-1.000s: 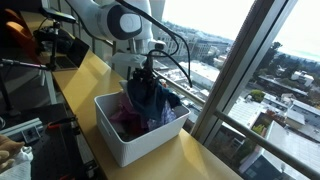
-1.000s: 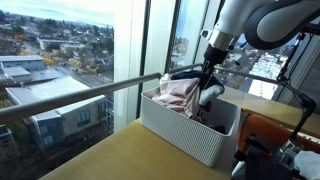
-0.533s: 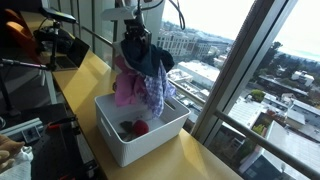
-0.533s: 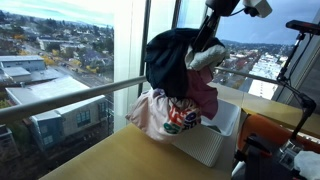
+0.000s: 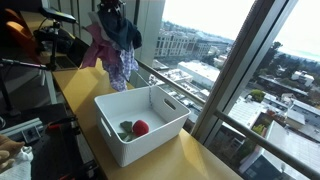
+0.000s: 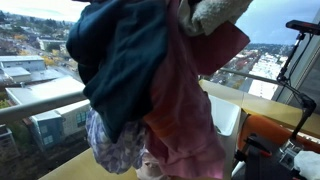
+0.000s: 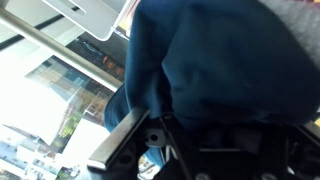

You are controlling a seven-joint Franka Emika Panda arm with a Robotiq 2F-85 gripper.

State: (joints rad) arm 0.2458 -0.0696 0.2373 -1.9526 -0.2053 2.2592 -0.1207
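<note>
High above counter beside bin, bunched navy, pink clothes

A pale yellow wooden counter runs along a wall of tall windows set in light grey metal frames. Bright daylight pours in. Beyond the glass lie city buildings under a hazy sky, and a grey horizontal rail crosses the pane in an exterior view. Dark camera stands and cables crowd the counter's inner side.
</note>
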